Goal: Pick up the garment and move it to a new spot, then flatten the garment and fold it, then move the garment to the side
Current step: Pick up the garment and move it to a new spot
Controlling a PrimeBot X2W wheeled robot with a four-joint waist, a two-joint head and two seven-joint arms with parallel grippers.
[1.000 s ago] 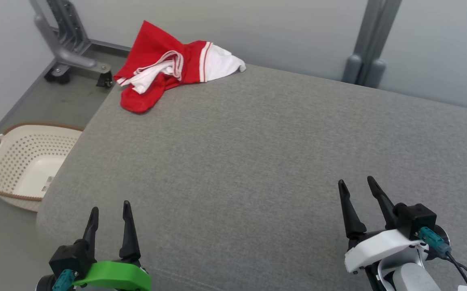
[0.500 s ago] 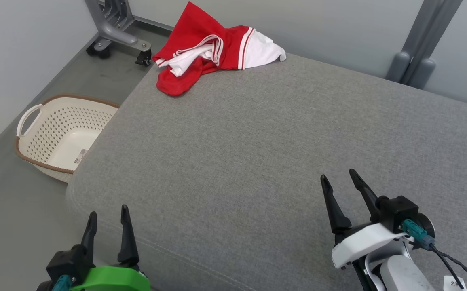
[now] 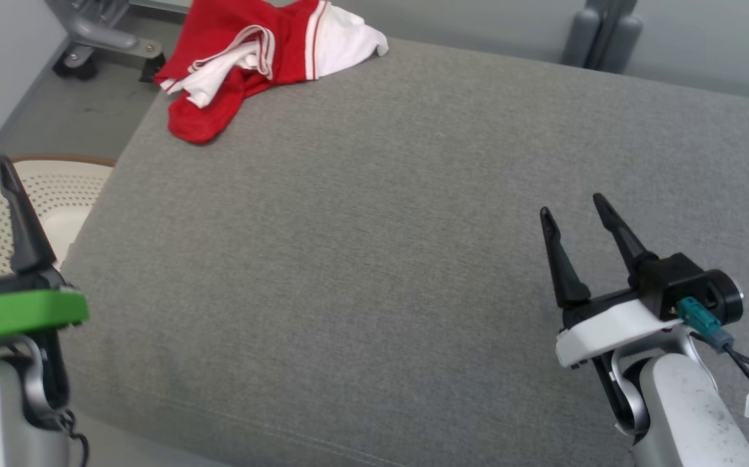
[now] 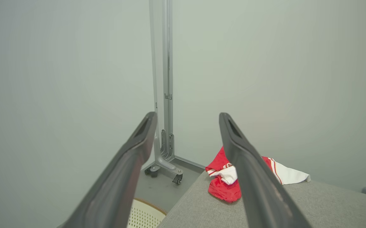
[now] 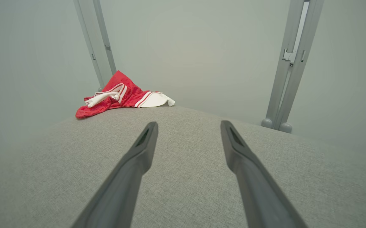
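Left end effector (image 4: 186,114) is released in the left wrist view, its two dark fingers (image 4: 129,171) spread with a wide gap. Low in the frame beyond them, the garment (image 4: 222,190) lies crumpled on a corner of the grey fabric-covered counter (image 4: 328,205). The right-hand finger partly hides it, and its white end points toward frame right. A wheeled grey stand (image 4: 165,158) rises beyond that corner. The rim of a cream basket (image 4: 144,217) shows at the bottom, below the counter's edge.

In the right wrist view the right end effector (image 5: 189,122) is likewise released, fingers apart above the counter. The garment sits whole at upper left, well apart from the fingertips. Its long axis runs along the far edge, red bunch at left and white end at right. Bare grey fabric spreads across the lower frame, and two grey posts (image 5: 285,79) stand past the far edge at upper right.

The head view puts the garment at top left, cut by the frame's top. Its red end lies at the counter's left edge, and the cloth slants up and right to the white end. The right end effector hovers at lower right over the counter. One finger of the left shows at the left edge, over the basket and off the counter's side. Wide open fabric lies between both and the garment.
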